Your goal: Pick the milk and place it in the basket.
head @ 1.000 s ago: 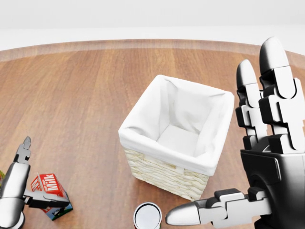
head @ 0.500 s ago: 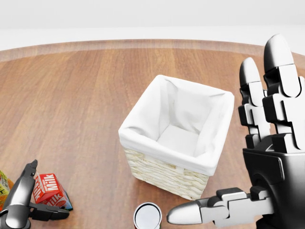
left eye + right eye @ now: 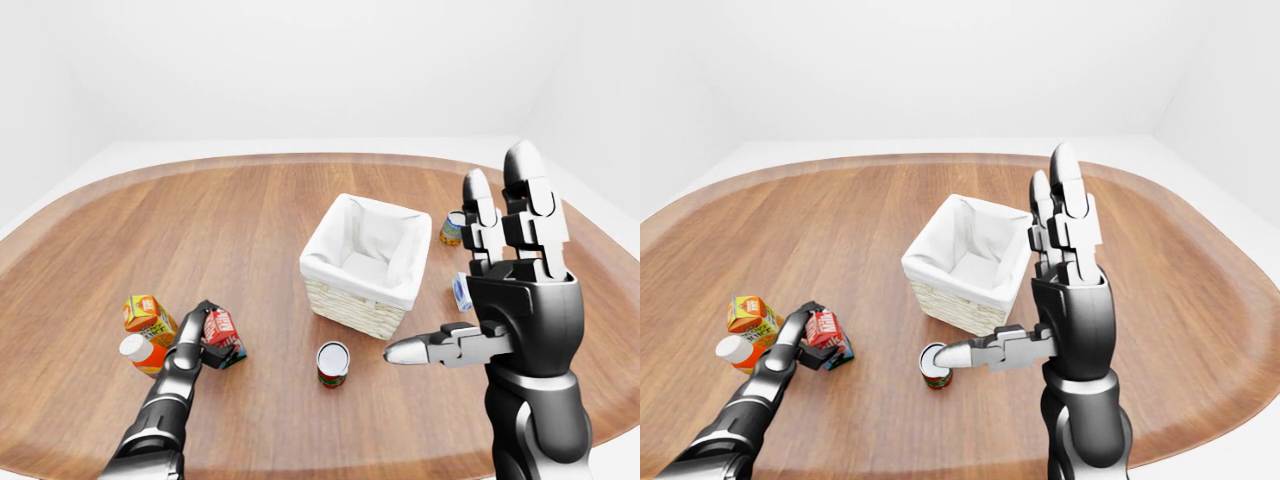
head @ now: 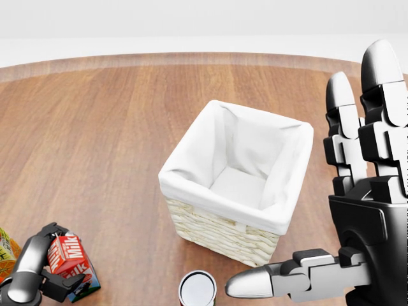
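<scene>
Head view shows the change best: a second ago the left robot hand sat just beside the small red and white milk carton with its fingers spread, and now those fingers have curled round the carton, thumb under it and the other fingers over its top. So it looks like the grasp has just closed, which I'd say means the pick is basically made and the lift is next. The carton seems tipped a bit and is low at the left of the round wooden tabletop, well apart from the basket, so there's a fair carry to do

Right robot hand is raised with fingers straight up and thumb pointing sideways, wide open, holding nothing

Containers: the square wicker basket with white cloth liner is empty, only liner visible inside. A small tin can with a red label stands upright near the basket's lower edge, not touching it. An orange juice carton sits just left of the milk
</scene>
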Motion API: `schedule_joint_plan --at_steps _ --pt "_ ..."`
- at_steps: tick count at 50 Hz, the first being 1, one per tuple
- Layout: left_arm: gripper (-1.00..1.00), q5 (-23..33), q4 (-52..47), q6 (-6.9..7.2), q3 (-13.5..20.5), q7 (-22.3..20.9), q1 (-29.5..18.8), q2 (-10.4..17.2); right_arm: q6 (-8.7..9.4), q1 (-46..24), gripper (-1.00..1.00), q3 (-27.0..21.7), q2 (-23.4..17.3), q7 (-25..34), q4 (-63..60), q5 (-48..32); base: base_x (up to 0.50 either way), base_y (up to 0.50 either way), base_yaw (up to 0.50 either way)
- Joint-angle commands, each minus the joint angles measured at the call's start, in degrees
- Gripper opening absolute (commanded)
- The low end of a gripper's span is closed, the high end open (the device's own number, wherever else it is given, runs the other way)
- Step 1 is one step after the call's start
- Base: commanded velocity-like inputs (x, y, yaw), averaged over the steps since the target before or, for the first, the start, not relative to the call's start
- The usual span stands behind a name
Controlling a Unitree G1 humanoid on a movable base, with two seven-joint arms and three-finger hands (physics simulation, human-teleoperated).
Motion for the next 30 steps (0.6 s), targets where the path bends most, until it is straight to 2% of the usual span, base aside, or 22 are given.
schedule_joint_plan --at_steps 1,4,17,30 --pt "-1.00 0.85 -0.80 0.00 -1.14 2.83 -0.49 0.44 0.00 0.20 1.00 0.57 -0.03 -0.11 0.21 -0.35 0.00 0.00 0.00" --pt "-1.00 1.44 -3.81 0.00 -0.93 2.85 -0.12 0.66 0.00 0.29 1.00 0.59 -0.06 -0.06 0.11 -0.33 0.00 0.00 0.00" --pt "-1.00 1.59 -18.44 0.00 0.66 -2.60 2.38 -0.54 0.00 0.33 1.00 0.84 -0.05 -0.08 1.42 -0.69 0.00 0.00 0.00" --pt "-1.00 2.06 -27.93 0.00 2.01 -6.21 2.79 -0.60 0.00 0.25 1.00 0.56 -0.04 0.04 1.46 -0.44 0.00 0.00 0.00"
